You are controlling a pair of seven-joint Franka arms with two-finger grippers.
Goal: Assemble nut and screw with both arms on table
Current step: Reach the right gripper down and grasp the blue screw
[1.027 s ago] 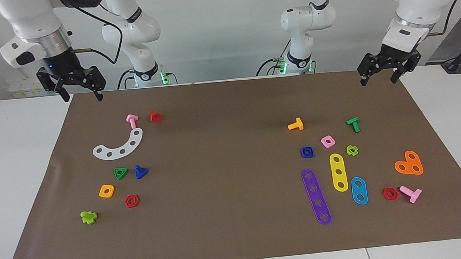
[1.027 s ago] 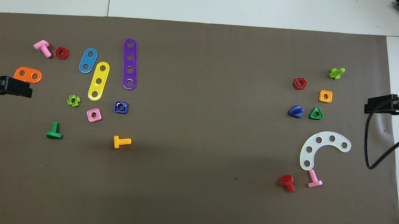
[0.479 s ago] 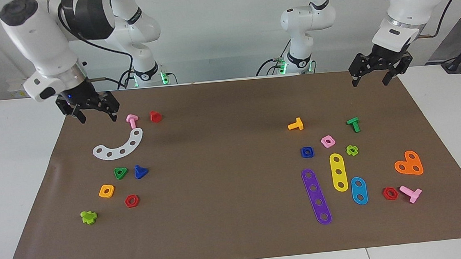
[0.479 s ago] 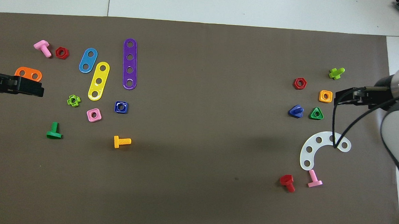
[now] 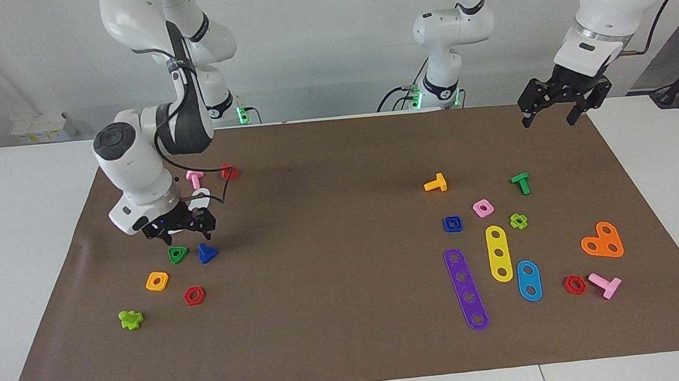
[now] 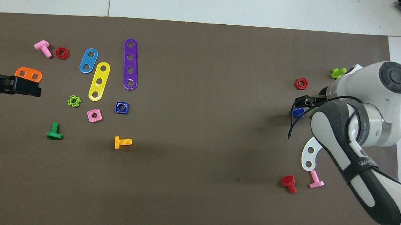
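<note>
Screw (image 5: 206, 253) flat on mat (image 5: 352, 347), just under right gripper (image 5: 180, 229), open, empty. Blue nut well apart. Left gripper (image 5: 553, 115) open, raised over mat edge.

The screw (image 5: 207, 253) lies at the right arm's end of the table (image 5: 341, 360), beside a triangular nut (image 5: 177, 254); the blue nut (image 5: 452, 224) lies toward the left arm's end.

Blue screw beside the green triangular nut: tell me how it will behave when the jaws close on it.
The blue screw looks like moulded plastic, so probably stiff and light. Its triangular head has sloped sides, so it may slip or twist unless the right gripper, open over it, closes squarely. It seems to rest on its flat head, so it is unlikely to roll but might tip if nudged.
</note>
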